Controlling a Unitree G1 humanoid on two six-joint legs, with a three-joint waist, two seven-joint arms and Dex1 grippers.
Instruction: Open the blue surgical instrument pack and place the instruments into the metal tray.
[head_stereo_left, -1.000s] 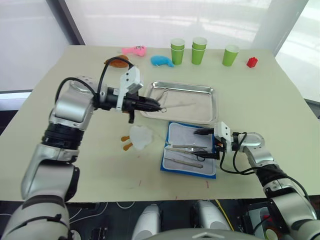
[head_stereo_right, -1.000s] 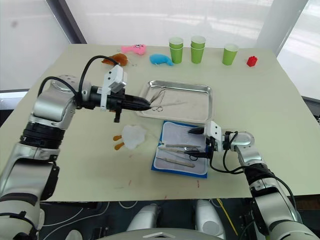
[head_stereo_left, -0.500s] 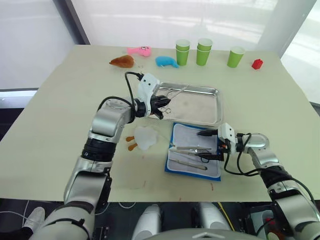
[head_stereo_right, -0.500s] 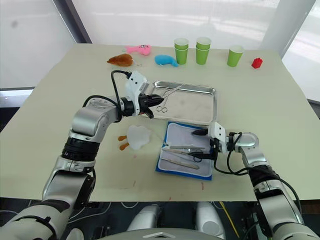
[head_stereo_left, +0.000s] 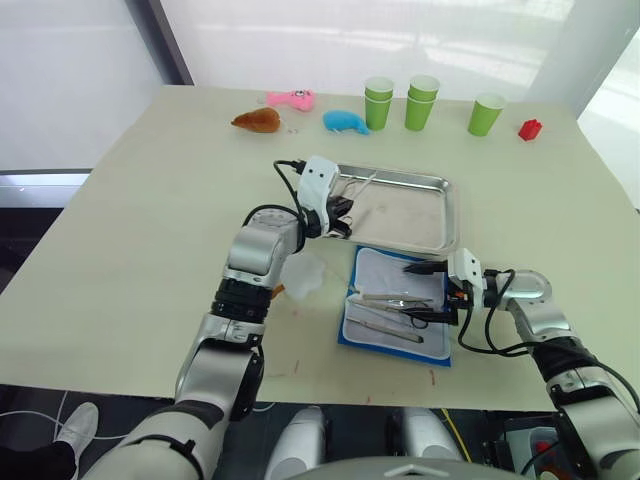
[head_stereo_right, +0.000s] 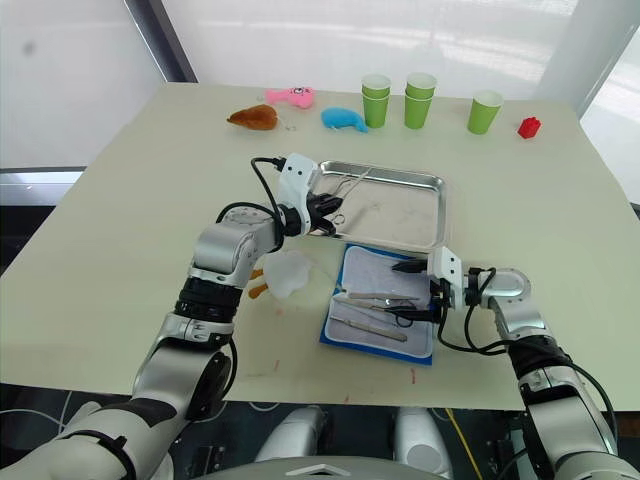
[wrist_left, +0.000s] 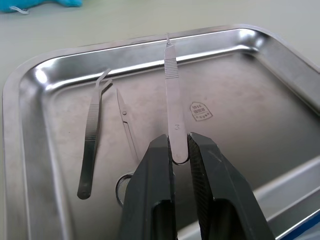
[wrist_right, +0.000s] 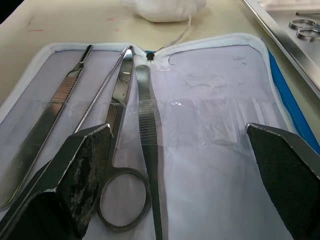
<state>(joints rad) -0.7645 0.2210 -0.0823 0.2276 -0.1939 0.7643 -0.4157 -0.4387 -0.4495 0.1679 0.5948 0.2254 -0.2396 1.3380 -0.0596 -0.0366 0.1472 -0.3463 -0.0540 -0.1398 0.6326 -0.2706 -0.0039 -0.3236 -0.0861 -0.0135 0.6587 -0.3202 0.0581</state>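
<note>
Step in hand: depositing a scalpel handle (wrist_left: 172, 95) into the metal tray (head_stereo_left: 440, 185).
Left gripper (wrist_left: 180, 148): fingers pinched on the handle's butt end, held above the tray's left end; blade end points toward the tray's far rim.
Tray contents: angled tweezers (wrist_left: 93, 145) and small scissors (wrist_left: 126, 150), lying side by side near the left rim.
Handling advice: lower until the handle nearly lies flat on bare steel beside the scissors, then release; avoid dropping onto the two pieces.
Blue surgical instrument pack (head_stereo_left: 348, 335): open flat, just beside the tray's near rim.
Pack contents: scissors (wrist_right: 120, 130), forceps (wrist_right: 147, 130), slim probe, further handle.
Right gripper (wrist_right: 177, 145): spread wide over the lining, empty.
</note>
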